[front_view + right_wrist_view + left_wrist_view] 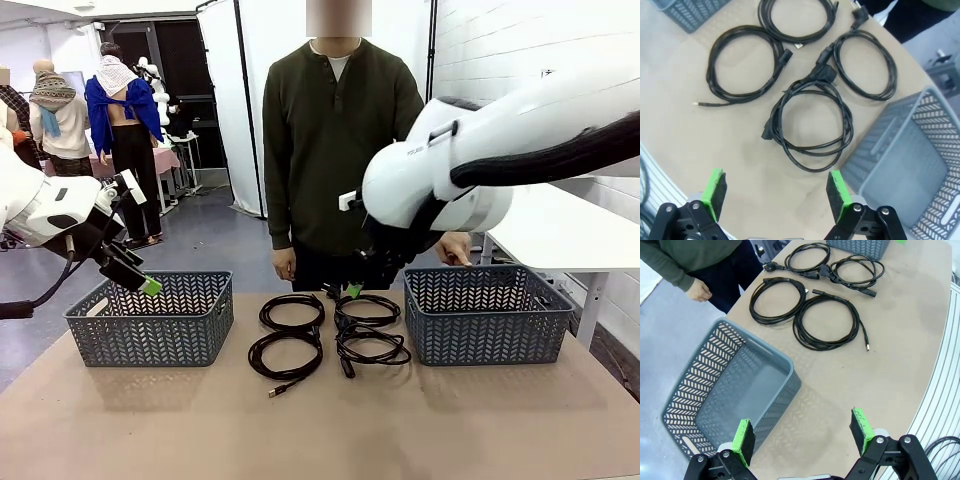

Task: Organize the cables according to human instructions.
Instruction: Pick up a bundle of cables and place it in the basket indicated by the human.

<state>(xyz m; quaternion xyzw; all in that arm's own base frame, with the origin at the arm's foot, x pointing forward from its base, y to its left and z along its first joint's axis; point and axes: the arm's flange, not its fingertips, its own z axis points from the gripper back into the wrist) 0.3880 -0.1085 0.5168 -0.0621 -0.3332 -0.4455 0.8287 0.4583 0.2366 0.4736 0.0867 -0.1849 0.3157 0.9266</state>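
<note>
The right hand (775, 187) is hovering open and empty above the untouched cables (826, 72), the left hand (802, 432) open well aside of them; next, probably, descending onto whichever one the person (335, 130) indicates.

My left hand (801, 427) and right hand (776, 190) are black with bright green pads (860, 429), on white arms (470, 150). The four cables (826, 70) are black on the tan worktop (480, 420). The left basket (150, 325) and right basket (490, 325) are slate blue-grey, their walls pierced in a herringbone pattern. The human (335, 140) wears dark olive over white, with dark trousers.
</note>
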